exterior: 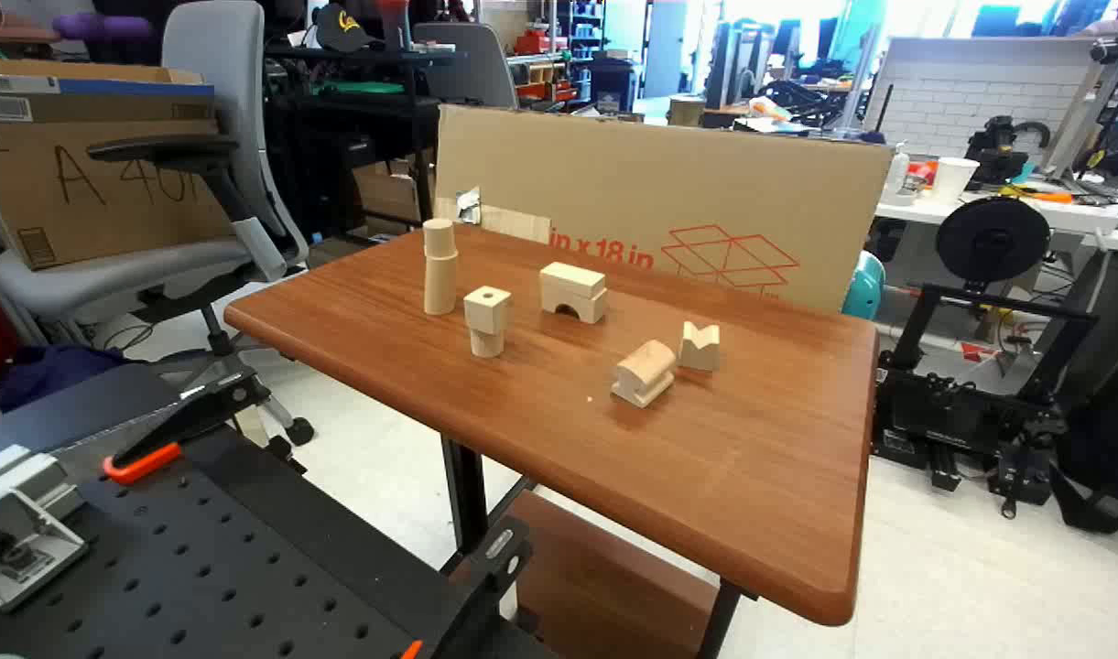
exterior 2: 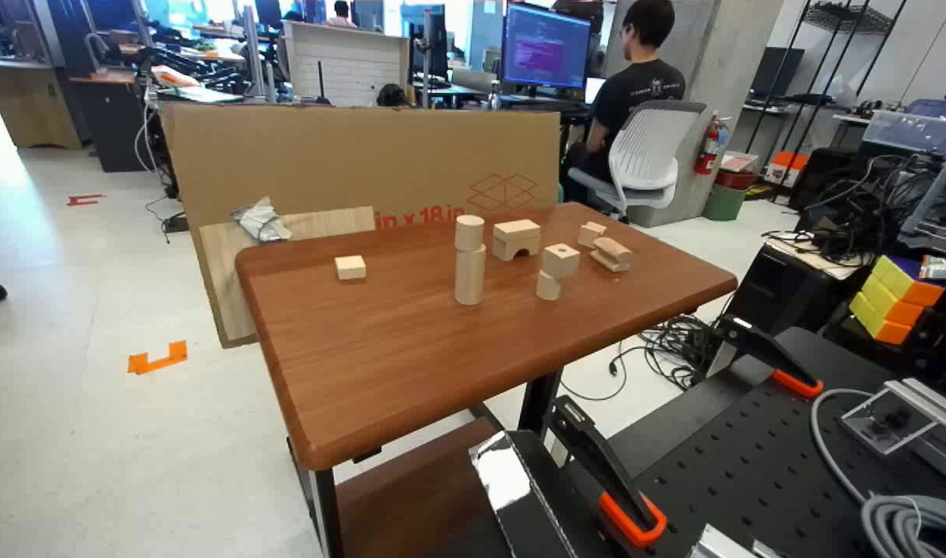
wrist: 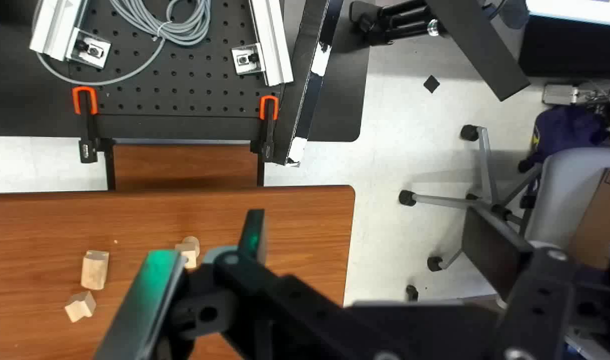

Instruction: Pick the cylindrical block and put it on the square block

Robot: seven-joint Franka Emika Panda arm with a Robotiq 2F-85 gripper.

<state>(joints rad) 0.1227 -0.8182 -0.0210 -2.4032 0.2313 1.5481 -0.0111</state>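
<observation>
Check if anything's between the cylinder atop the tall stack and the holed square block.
In both exterior views, nothing visible stands between the cylindrical block and the square block. The arch block sits nearer the cardboard, off the direct line.

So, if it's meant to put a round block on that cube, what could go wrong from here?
The cube sits off-centre on a short round block, overhanging one side, so extra weight or a nudge might tip it.
The upper round block stands on a taller round block; a clumsy grab could topple both.
The gripper is open and holds nothing yet; curved sides may slip or turn when it squeezes.
</observation>
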